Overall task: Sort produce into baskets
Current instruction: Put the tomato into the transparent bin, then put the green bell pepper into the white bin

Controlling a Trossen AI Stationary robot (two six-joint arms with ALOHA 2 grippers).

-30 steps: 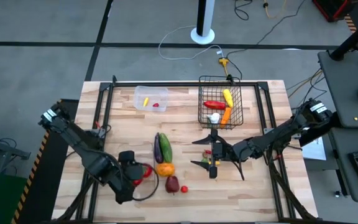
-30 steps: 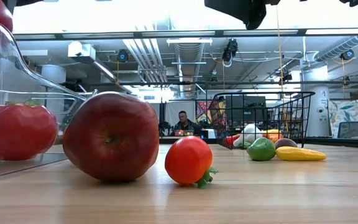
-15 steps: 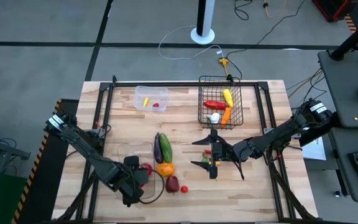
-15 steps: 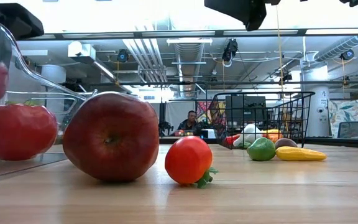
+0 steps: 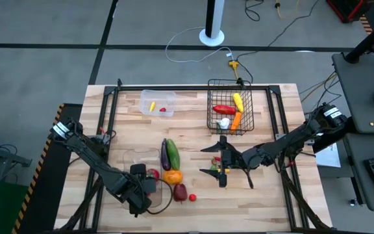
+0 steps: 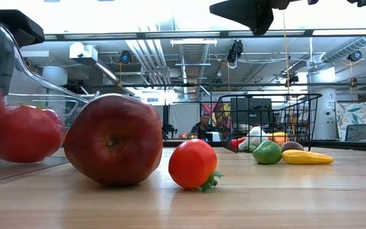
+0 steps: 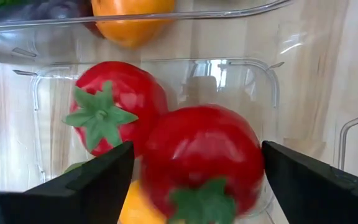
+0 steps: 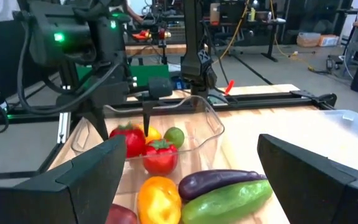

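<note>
Since the earlier frames the left gripper (image 5: 149, 184) has lowered toward the table and spread its fingers; a glossy red tomato (image 7: 201, 158) sits loose between them, not pinched, inside the long clear tray (image 7: 272, 81), beside a second red tomato with a green star-shaped cap (image 7: 110, 106). Right gripper (image 5: 218, 160) hasn't shifted: spread wide, empty, hovering mid-table just short of the black wire basket (image 5: 248, 123). Progress looks roughly half: the basket holds a red pepper (image 5: 224, 109), a yellow piece (image 5: 238, 101), an orange carrot (image 5: 236, 119) and a white bulb (image 5: 224, 123); the small clear tub (image 5: 149, 96) at the far side holds one yellow and one red item; the tray holds the tomatoes, something yellow and a lime-green round piece (image 8: 174, 135). Left on bare wood: purple eggplant (image 5: 165, 155), green cucumber (image 5: 173, 154), orange-yellow pepper (image 5: 171, 175), dark red apple (image 6: 114, 140) and a small cherry tomato (image 6: 192, 163). All produce reads as smooth, shiny, hard-looking plastic; eggplant and cucumber are long and rounded, the rest are rollable spheres or lumps. Tray and tub are thin clear plastic with rounded corners, the basket open mesh, the table (image 5: 271, 201) pale wood planks.
</note>
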